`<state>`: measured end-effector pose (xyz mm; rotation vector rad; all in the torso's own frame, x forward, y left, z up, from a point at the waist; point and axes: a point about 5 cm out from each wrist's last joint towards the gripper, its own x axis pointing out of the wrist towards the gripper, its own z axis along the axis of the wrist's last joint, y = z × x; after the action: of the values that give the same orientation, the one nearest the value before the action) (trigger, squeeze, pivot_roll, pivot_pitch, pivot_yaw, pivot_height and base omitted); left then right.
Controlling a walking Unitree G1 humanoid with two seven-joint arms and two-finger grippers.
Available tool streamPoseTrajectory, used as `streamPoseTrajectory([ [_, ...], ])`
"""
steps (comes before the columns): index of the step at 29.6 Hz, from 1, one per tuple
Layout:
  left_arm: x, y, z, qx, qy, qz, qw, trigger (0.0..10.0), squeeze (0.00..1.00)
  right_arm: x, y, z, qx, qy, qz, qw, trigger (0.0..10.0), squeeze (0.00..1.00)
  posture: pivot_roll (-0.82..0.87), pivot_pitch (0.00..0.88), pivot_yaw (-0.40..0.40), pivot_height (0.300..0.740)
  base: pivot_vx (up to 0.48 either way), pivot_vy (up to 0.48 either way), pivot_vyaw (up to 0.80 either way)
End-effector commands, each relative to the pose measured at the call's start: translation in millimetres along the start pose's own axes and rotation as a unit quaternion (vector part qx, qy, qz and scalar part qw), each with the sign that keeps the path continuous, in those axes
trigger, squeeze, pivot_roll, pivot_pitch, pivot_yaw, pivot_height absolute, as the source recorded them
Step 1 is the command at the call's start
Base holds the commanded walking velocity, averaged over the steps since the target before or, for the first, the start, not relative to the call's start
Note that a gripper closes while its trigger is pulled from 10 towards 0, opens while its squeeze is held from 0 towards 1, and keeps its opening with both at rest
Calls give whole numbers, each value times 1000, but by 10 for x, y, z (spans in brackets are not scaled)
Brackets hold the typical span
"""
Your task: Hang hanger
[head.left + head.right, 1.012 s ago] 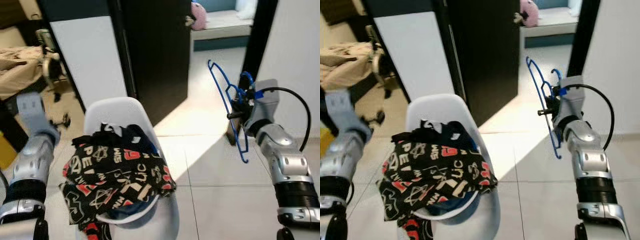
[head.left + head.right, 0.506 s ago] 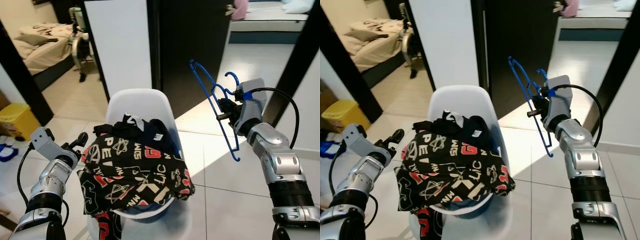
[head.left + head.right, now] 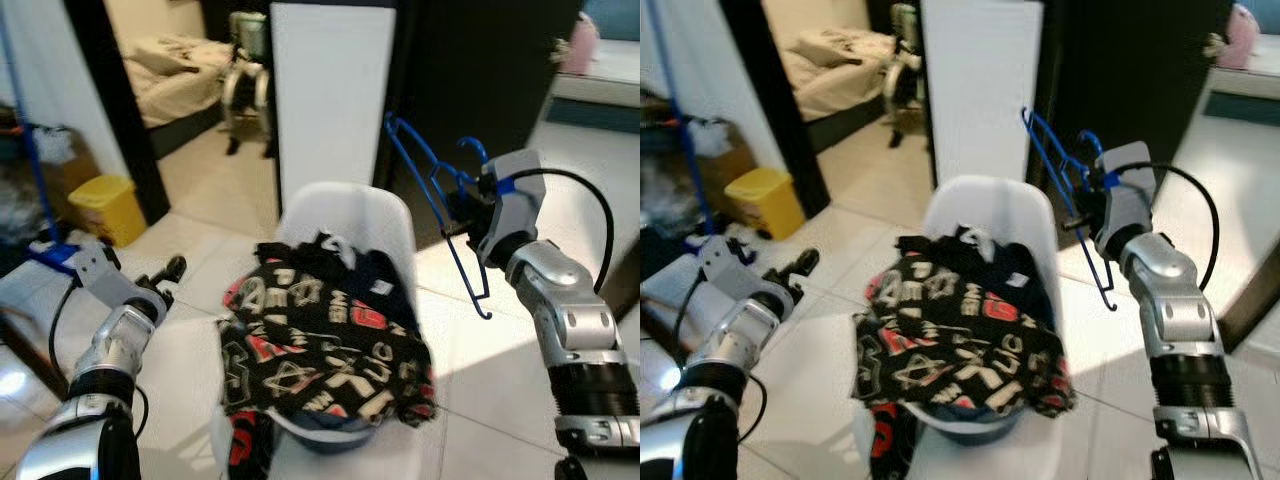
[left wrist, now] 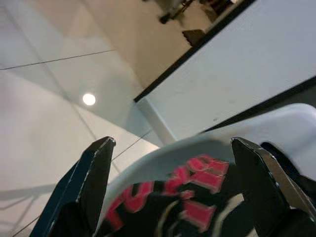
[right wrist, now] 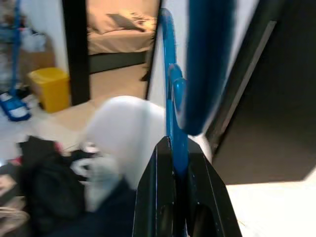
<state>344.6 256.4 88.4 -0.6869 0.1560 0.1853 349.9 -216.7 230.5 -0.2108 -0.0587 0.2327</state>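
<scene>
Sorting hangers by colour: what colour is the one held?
Blue: the thin blue wire hanger, clearest in the left eye view.

pale tiled floor (image 3: 230, 260) | white chair (image 3: 345, 215) (clothes heaped) | yellow bin (image 3: 105, 205) | bed (image 3: 185, 65) beyond doorway

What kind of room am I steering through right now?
Likely a home hallway outside a bedroom: a bed shows through the doorway, a white chair holds clothes, and the right gripper grips a blue hanger.
</scene>
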Motion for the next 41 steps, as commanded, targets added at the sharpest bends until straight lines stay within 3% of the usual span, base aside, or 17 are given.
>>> streamPoseTrajectory([
  [1,-18,-34,-121,-7,24,-25,999,10000,0,-8,-13,39,0,1,-8,1000,10000,0,-68,83,-33,740,0,0,0],
  [5,-13,-68,-217,-29,45,-46,998,10000,0,-50,-40,63,-7,15,-17,1000,10000,0,-84,115,-42,740,0,0,0],
  [13,21,-149,-209,-42,39,-62,996,10000,0,-82,-34,123,-9,14,-10,1000,10000,0,-92,147,-54,740,0,0,0],
  [15,56,-253,-183,-47,30,-78,995,10000,0,-94,-30,141,-12,14,-5,1000,10000,0,-93,154,-58,740,270,0,0],
  [18,56,-253,-183,-47,30,-78,995,10000,0,-94,-30,141,-12,14,-5,1000,10000,0,-93,154,-58,740,285,0,0],
  [22,79,-364,-197,-53,26,-92,994,10000,0,-87,-22,147,-14,14,-1,1000,10000,0,-92,151,-57,740,289,0,0],
  [29,64,-371,-270,-63,37,-94,993,10000,0,-75,-41,179,-14,12,-5,1000,10000,0,-93,157,-46,740,275,0,0],
  [32,19,-373,-503,-100,94,-105,985,10000,0,-119,-83,237,-15,14,-20,1000,10000,0,-106,159,-36,740,0,0,0],
  [41,11,-376,-540,-122,100,-105,982,10000,0,-141,-120,280,-19,13,-22,999,10000,0,-124,174,-35,740,0,0,0],
])
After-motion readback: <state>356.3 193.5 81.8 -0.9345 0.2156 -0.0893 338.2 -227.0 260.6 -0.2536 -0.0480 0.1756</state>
